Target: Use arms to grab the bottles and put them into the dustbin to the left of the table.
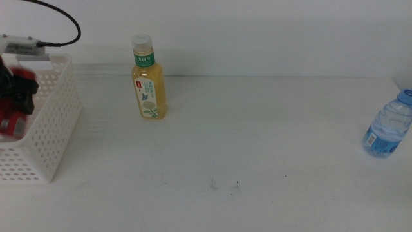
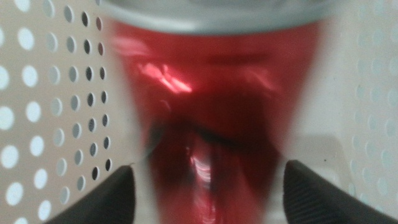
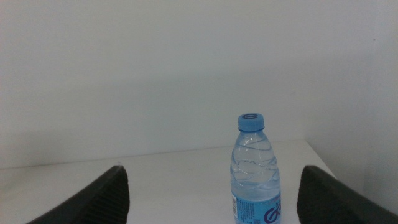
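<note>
**At the far left, in the dustbin: left gripper with red can; both bottles untouched on the table**

At the table's (image 1: 257, 135) left end, white perforated dustbin (image 1: 55, 125), partly cut off by the picture's edge. Inside its rim outline in the middle view, left gripper (image 1: 16, 90), dark and blurred, white arm casing and black cable above it. Just below it, red can (image 1: 9, 122), low between the basket walls.

In the left wrist view, same can (image 2: 211, 118) very close to the camera, blurred, silver rim at one end, filling most of the frame. Perforated dustbin wall (image 2: 43, 112) on both sides of it. Left gripper (image 2: 208, 171) straddling the can. Jaws opening, letting go of it.

Further right, toward the back of the table, yellow tea bottle (image 1: 148, 80): upright, white cap, green label, well apart from the dustbin, nothing touching it.

At the far right edge of the table, water bottle (image 1: 388, 125): blue cap, blue label, clear body, leaning slightly in the middle view. A few small dark specks (image 1: 237, 185) on the bare tabletop near the front.

Right gripper (image 3: 212, 171) out of the middle view. In the right wrist view, jaws spread wide, nothing between them. Ahead of it, water bottle (image 3: 255, 171) upright on the white surface, not touched by either jaw, plain white wall behind.
</note>
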